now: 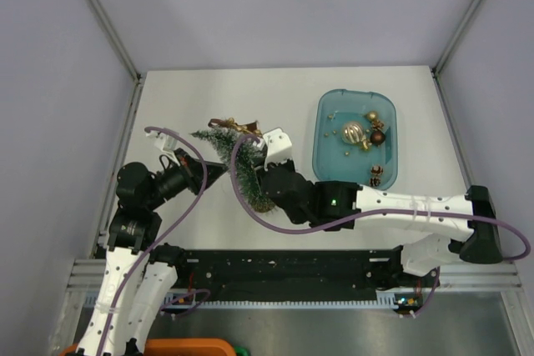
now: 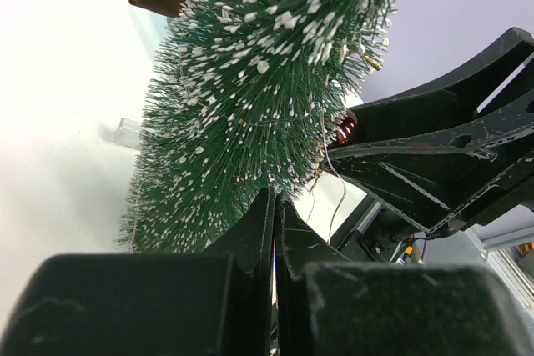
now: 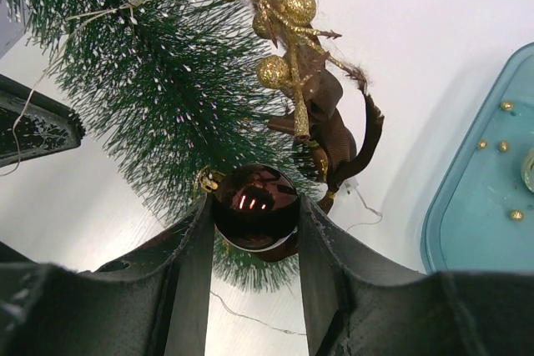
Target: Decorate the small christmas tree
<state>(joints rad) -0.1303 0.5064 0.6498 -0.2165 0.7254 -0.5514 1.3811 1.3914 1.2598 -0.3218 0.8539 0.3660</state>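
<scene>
R gripper (image 3: pixel 254 204) is seen part-closed, a glossy dark red bauble (image 3: pixel 254 198) clamped between its 2 fingers, 1 on each side. The bauble is pressed against the lower bristles of the small christmas tree (image 3: pixel 138 81), approx. at its wider end. Just beyond, a gold berry sprig (image 3: pixel 284 22) and a brown ribbon (image 3: pixel 338 127) are seen on the tree. L gripper (image 2: pixel 275 199) is fully closed, jaws flat together, tips pushed into the bristles from the opposite side; whether any bristles are nipped cannot be told. The tree is thus flanked by both grippers, R one on the side facing the tray. The tree is tilted over the worktop (image 1: pixel 183 97), left of centre, tip toward the far-left corner, wider end toward the near edge; whether it rests on the surface cannot be told. A translucent blue tray (image 1: pixel 334 160) is set toward the far-right corner, apart from the tree, w/ several gold and dark ornaments (image 1: pixel 352 133) lying in it.
</scene>
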